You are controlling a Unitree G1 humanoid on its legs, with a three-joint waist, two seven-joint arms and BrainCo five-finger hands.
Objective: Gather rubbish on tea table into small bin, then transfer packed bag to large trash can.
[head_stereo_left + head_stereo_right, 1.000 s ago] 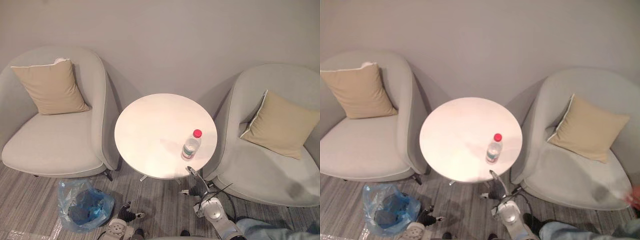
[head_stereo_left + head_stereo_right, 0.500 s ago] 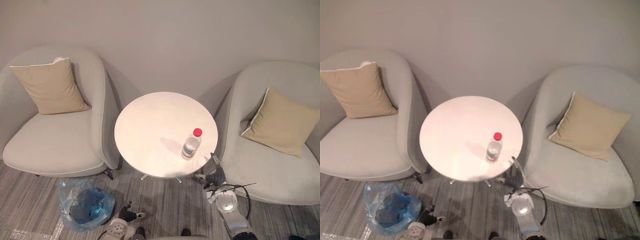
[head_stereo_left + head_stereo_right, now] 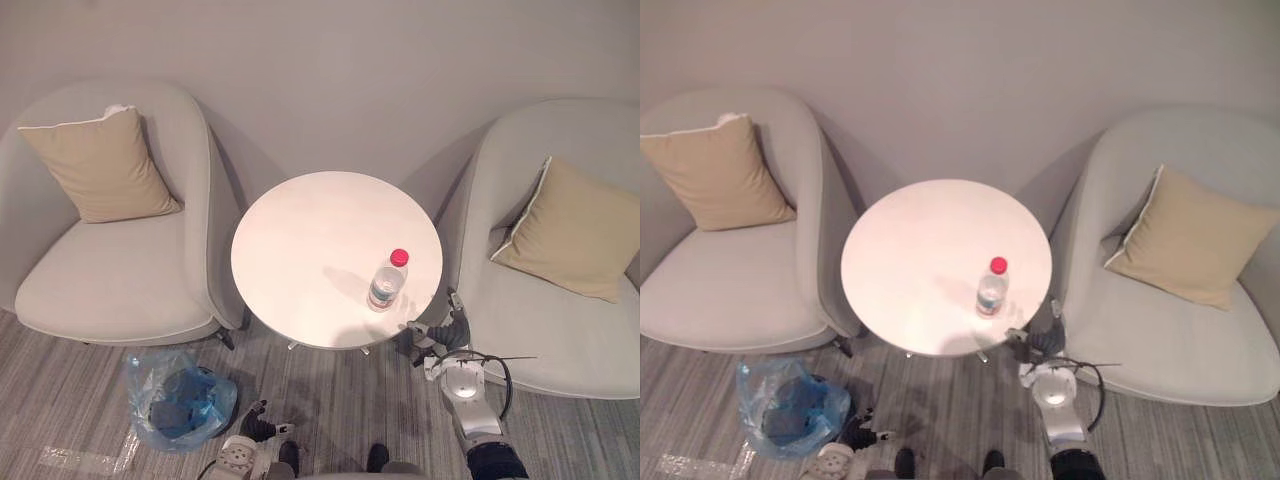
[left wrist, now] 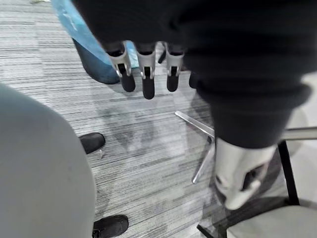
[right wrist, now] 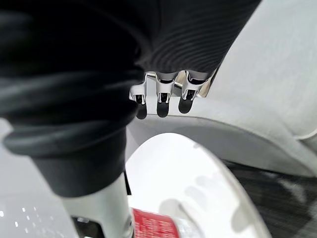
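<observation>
The right hand [image 3: 443, 333] has risen to the table [image 3: 290, 230] edge, near the bottle [image 3: 385, 284] standing there, fingers loose and empty; a grasp looks next. The left hand [image 3: 256, 424] hangs open near the bin [image 3: 178, 402].

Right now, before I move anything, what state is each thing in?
water bottle: upright on the round table, red cap on, untouched.
blue-bagged bin: on the floor by the left chair, mouth open, untied.
left robot hand: open, low near the floor, holding nothing.
right robot hand: open, beside the table's edge, holding nothing.
</observation>
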